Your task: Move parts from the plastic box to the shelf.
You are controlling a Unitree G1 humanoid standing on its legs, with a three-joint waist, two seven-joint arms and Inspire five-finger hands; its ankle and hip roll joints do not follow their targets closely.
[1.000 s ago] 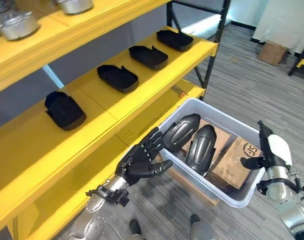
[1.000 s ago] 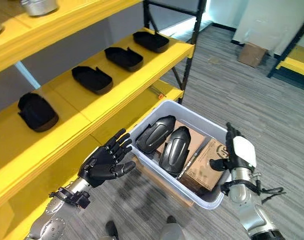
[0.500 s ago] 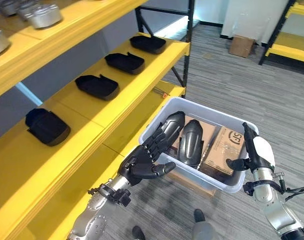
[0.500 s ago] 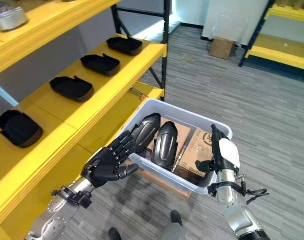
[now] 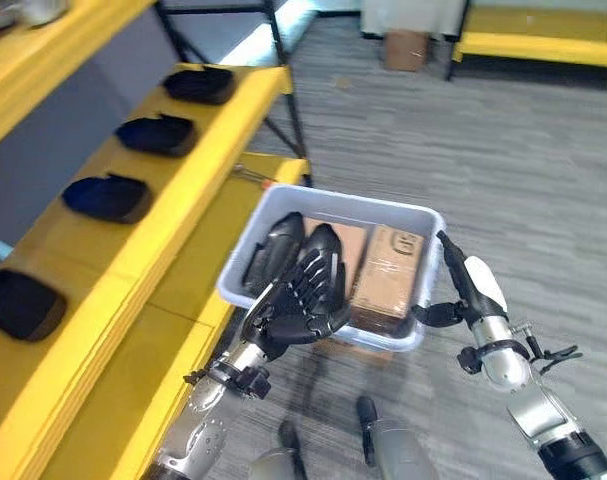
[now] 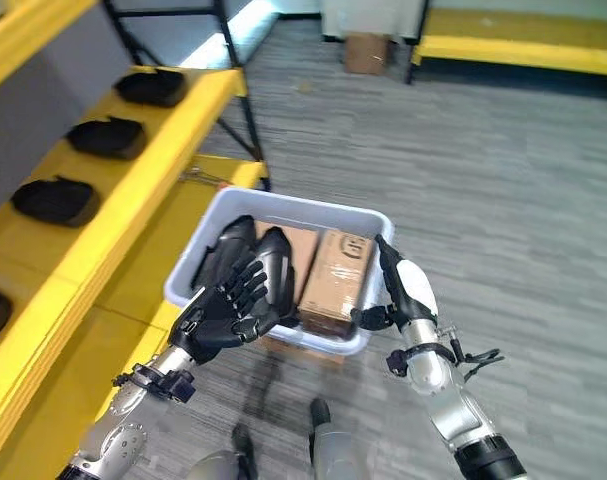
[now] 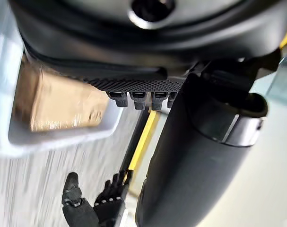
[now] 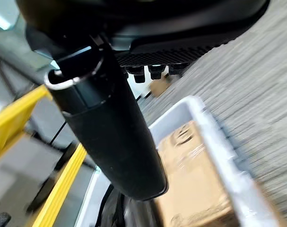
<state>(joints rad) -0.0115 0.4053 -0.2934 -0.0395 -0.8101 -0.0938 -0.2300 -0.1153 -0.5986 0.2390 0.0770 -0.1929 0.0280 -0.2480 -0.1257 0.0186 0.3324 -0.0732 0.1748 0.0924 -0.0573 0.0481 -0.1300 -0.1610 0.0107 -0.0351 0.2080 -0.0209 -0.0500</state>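
The left hand [image 5: 301, 300] is covering the near part of two dark curved parts [image 5: 273, 245] lying inside the plastic box [image 5: 335, 205]; its fingers are spreading straight, gripping nothing. The right hand [image 5: 473, 290] is hovering just beside the box's right rim, fingers extending, thumb out. A cardboard carton [image 5: 385, 275] is lying beside the parts. Black trays [image 5: 108, 197] are sitting on the yellow shelf [image 5: 198, 190].

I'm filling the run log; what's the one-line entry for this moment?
left hand: open, over plastic box near parts | right hand: open, at box's right wall | shelf: parts placed
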